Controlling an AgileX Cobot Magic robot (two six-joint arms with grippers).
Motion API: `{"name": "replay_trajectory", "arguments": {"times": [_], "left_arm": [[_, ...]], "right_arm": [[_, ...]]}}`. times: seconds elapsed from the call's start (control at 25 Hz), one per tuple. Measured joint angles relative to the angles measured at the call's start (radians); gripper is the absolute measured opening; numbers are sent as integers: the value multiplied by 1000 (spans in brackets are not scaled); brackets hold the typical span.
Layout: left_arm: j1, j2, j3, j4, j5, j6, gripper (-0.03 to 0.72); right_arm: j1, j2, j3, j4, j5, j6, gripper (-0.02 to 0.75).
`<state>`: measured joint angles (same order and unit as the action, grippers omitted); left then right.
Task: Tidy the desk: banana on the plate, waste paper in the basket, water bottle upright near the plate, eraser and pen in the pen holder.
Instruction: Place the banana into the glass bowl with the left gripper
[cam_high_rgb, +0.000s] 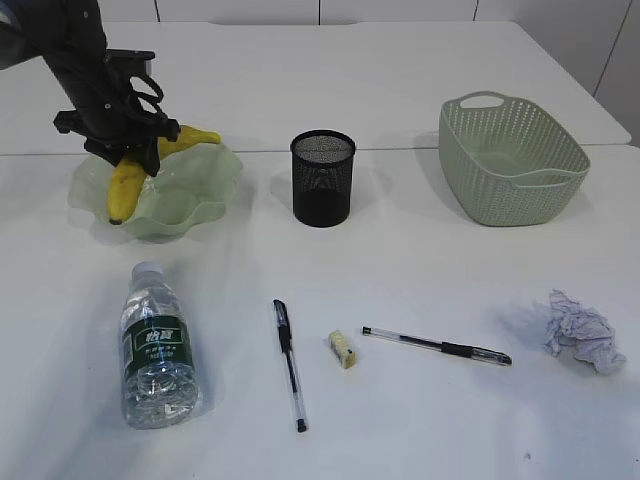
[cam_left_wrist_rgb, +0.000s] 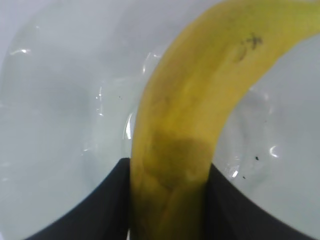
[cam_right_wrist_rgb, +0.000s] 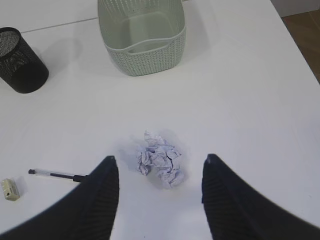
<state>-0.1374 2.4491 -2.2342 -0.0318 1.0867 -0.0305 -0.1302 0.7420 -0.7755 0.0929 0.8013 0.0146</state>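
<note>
1. Yellow banana (cam_high_rgb: 128, 185) is pinched between the left gripper (cam_left_wrist_rgb: 167, 200) fingers over the pale-green plate (cam_high_rgb: 205, 215) near the desk's far left corner; banana-on-plate is the step in hand.
2. Next, I judge, those fingers must part and rise clear.
3. The right gripper (cam_right_wrist_rgb: 160, 172) hangs with fingers spread above the waste paper (cam_right_wrist_rgb: 160, 160) by the right edge; only its wrist view shows it.
4. The exterior view alone shows the water bottle (cam_high_rgb: 157, 350) lying flat near the front-left edge.
</note>
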Motion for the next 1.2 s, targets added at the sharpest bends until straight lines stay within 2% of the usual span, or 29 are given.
{"name": "replay_trajectory", "arguments": {"times": [0.68, 1.0, 1.2], "left_arm": [[0, 0, 0, -7, 0, 0, 276], [0, 0, 0, -21, 0, 0, 343], [0, 0, 0, -23, 0, 0, 351]], "right_arm": [[0, 0, 0, 7, -4, 0, 400], [0, 0, 0, 14, -4, 0, 400], [0, 0, 0, 15, -4, 0, 400]]}}
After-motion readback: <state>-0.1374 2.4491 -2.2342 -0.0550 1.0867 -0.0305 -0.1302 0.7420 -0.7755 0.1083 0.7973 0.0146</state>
